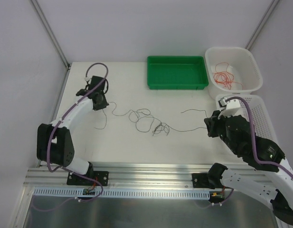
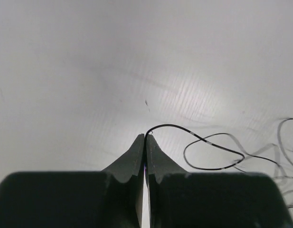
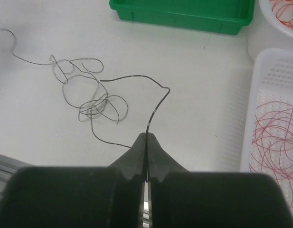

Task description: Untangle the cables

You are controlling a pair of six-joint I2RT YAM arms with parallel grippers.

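Thin dark cables [image 1: 145, 120] lie in a loose tangle on the white table [image 1: 127, 147], with strands trailing left and right. My left gripper [image 1: 100, 102] is shut on the end of a dark cable [image 2: 171, 125]; its fingertips [image 2: 146, 136] pinch it well above the table. My right gripper [image 1: 209, 127] is shut on another dark cable end [image 3: 155, 107], which curves up and left from my fingertips [image 3: 146, 135] toward the tangle [image 3: 91, 105]. Red cables [image 1: 224, 76] lie in the round white basket [image 1: 248, 61].
A green tray [image 1: 177, 71] stands at the back centre. A white perforated basket [image 3: 274, 80] to the right of my right gripper holds more red cables [image 3: 272, 137]. Metal frame rails [image 1: 137, 171] run along the near edge.
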